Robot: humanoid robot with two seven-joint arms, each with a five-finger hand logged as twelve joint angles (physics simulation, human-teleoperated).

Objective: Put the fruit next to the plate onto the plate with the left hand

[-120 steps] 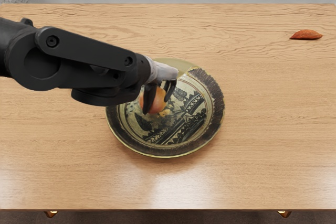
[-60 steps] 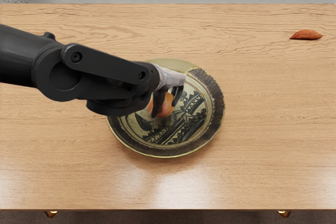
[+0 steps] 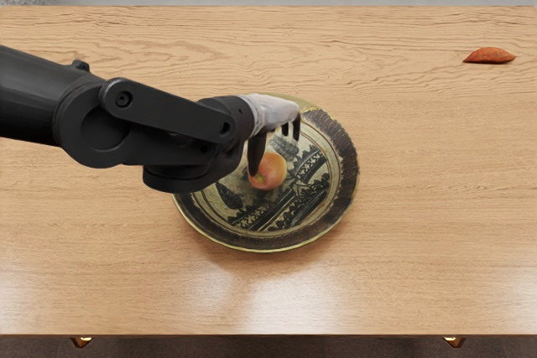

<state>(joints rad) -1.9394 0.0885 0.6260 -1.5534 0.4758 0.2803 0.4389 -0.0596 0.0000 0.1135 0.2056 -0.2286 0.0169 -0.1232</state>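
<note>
A round orange-red fruit (image 3: 270,170) lies inside the patterned brown-and-gold plate (image 3: 347,175), about at its centre. My left hand (image 3: 275,137) hovers just above and behind the fruit, its arm coming in from the left edge and covering the plate's left rim. The fingers (image 3: 290,129) are spread and lifted off the fruit, while the dark thumb (image 3: 254,155) hangs down beside the fruit's left side. The hand holds nothing. The right arm is out of view.
A small reddish-orange piece (image 3: 489,55) lies far off at the table's back right. Bare wooden tabletop (image 3: 436,207) surrounds the plate, and the table's front edge runs along the bottom of the picture.
The hand carried the fruit a little to the right over the plate, then its fingers opened and lifted. The fruit now lies free on the plate.
</note>
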